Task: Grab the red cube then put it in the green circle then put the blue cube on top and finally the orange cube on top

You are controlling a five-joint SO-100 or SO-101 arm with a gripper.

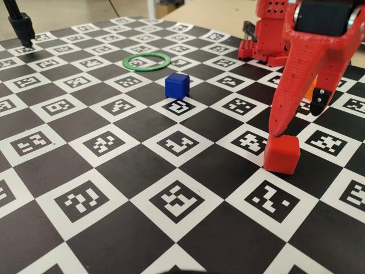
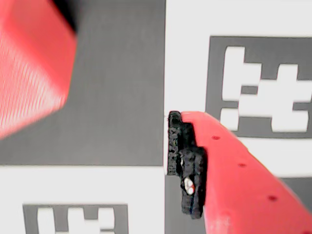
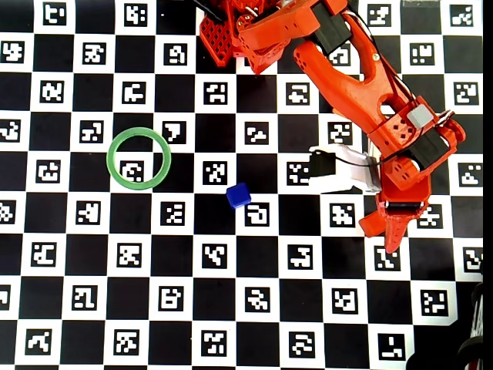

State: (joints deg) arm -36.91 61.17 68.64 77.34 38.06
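Item, your gripper [image 1: 293, 127]: lowered over the checkered mat [image 1: 114, 171], fingers spread and gripping nothing, one red fingertip [image 1: 278, 132] hovering above the red cube [image 1: 282, 154], which sits on the mat directly beneath it. Item, blue cube [image 1: 177, 85]: well to the gripper's left in the fixed view, with the green circle [image 1: 143, 61] lying empty farther beyond it. Item, orange cube [image 1: 311, 90]: only a sliver visible behind the gripper.
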